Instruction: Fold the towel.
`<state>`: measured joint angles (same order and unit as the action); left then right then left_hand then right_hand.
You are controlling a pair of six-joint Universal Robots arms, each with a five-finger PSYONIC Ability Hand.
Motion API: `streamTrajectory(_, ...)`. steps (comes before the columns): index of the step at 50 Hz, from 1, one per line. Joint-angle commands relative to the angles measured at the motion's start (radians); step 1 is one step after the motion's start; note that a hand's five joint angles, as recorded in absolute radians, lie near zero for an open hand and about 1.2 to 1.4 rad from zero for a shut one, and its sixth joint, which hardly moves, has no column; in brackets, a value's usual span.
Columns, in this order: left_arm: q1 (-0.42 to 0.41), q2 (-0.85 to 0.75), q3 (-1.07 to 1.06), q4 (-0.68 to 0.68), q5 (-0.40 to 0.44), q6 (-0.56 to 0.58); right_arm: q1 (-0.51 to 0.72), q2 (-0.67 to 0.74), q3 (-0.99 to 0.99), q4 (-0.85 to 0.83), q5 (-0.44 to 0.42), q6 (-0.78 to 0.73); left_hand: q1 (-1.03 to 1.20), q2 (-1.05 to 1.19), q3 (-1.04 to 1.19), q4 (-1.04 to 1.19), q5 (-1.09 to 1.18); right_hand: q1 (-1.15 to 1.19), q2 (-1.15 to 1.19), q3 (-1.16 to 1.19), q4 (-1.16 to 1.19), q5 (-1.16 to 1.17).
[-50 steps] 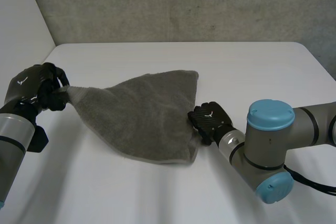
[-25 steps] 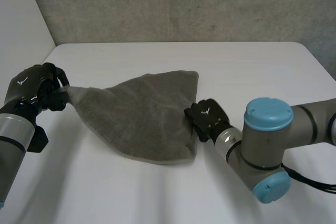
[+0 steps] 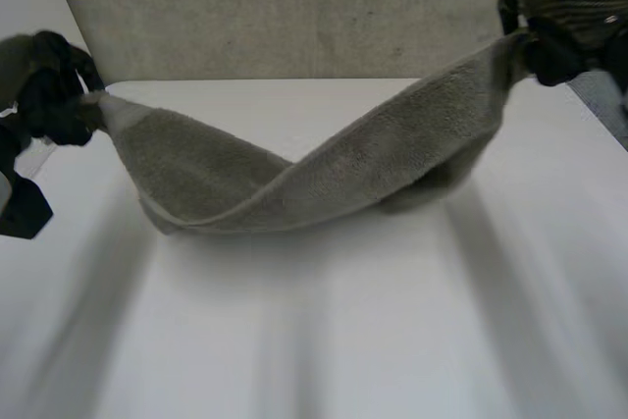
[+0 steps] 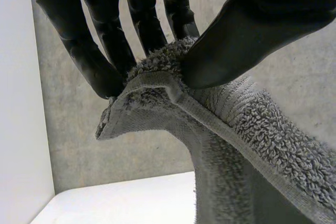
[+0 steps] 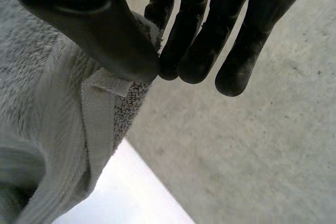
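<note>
Far left: black left hand (image 3: pixel 54 90), held up off the white desk (image 3: pixel 343 331). Its fingers (image 4: pixel 107 56) and thumb close in a pinch on one hemmed corner of the grey terry-cloth towel (image 3: pixel 294 179). In the left wrist view the cloth is bunched between them.

Centre: the towel is strung between the two hands and sags in the middle. The left part droops lowest, over the desk left of centre. Cannot tell whether it touches the surface. One long edge twists over at mid-span. The right end climbs toward the far right.

Far right: black right hand (image 3: pixel 574 7), higher than the left one, in front of the grey concrete wall (image 3: pixel 294 7). Its thumb presses against the fingers (image 5: pixel 194 40) with the towel's corner hem nipped between them. The rest of the cloth hangs beside the palm.
</note>
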<state>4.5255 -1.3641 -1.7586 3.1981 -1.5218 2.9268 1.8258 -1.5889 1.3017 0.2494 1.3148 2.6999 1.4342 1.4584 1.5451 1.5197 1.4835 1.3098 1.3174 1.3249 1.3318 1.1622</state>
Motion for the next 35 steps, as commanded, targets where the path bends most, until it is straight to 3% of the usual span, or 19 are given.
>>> streamTrajectory(1,-0.009,-0.074,0.131,-0.177,-0.001,0.111,-0.06,0.107,-0.114,0.293,-0.019,-0.282,-0.038,-0.062,-0.149,-0.123,-0.262,0.086,0.079,0.071,0.064,0.06)
streamTrajectory(3,-0.02,-0.177,0.169,-0.188,-0.009,0.223,-0.054,0.135,-0.114,0.307,-0.009,-0.35,-0.038,-0.062,-0.149,-0.123,-0.262,0.086,0.079,0.071,0.064,0.06)
streamTrajectory(8,-0.045,-0.314,0.232,-0.19,-0.014,0.318,-0.048,0.286,-0.146,0.307,0.047,-0.427,-0.038,-0.062,-0.149,-0.123,-0.262,0.086,0.079,0.071,0.064,0.06)
streamTrajectory(10,-0.074,-0.484,0.347,-0.204,-0.014,0.365,-0.039,0.346,-0.199,0.292,0.07,-0.427,-0.038,-0.062,-0.149,-0.123,-0.262,0.086,0.079,0.071,0.064,0.06)
streamTrajectory(14,-0.105,-0.607,0.524,-0.233,-0.017,0.368,0.012,0.513,-0.428,0.178,0.138,-0.422,-0.038,-0.062,-0.149,-0.123,-0.262,0.086,0.079,0.071,0.064,0.06)
streamTrajectory(16,-0.112,-0.668,0.719,-0.251,-0.041,0.365,0.03,0.56,-0.536,0.11,0.167,-0.422,-0.038,-0.062,-0.149,-0.123,-0.262,0.086,0.079,0.071,0.064,0.06)
streamTrajectory(18,-0.115,-0.682,0.829,-0.248,-0.067,0.359,0.055,0.613,-0.735,-0.078,0.222,-0.399,-0.038,-0.062,-0.149,-0.123,-0.262,0.086,0.079,0.071,0.064,0.06)
streamTrajectory(21,-0.118,-0.681,1.008,-0.216,-0.133,0.332,0.062,0.616,-0.792,-0.182,0.239,-0.381,-0.038,-0.062,-0.149,-0.123,-0.262,0.086,0.079,0.071,0.064,0.06)
streamTrajectory(23,-0.12,-0.673,1.091,-0.165,-0.17,0.307,0.072,0.554,-0.777,-0.458,0.245,-0.291,-0.038,-0.062,-0.149,-0.123,-0.262,0.086,0.079,0.071,0.064,0.06)
streamTrajectory(25,-0.123,-0.664,1.139,-0.113,-0.196,0.291,0.064,0.5,-0.742,-0.54,0.247,-0.255,-0.038,-0.062,-0.149,-0.123,-0.262,0.086,0.079,0.071,0.064,0.06)
streamTrajectory(29,-0.131,-0.604,1.131,0.011,-0.233,0.282,0.069,0.406,-0.642,-0.588,0.238,-0.229,-0.038,-0.062,-0.149,-0.123,-0.262,0.086,0.079,0.071,0.064,0.06)
streamTrajectory(35,-0.128,-0.581,0.952,0.026,-0.228,0.285,0.078,0.371,-0.459,-0.518,0.182,-0.229,-0.038,-0.062,-0.149,-0.123,-0.262,0.086,0.079,0.071,0.064,0.06)
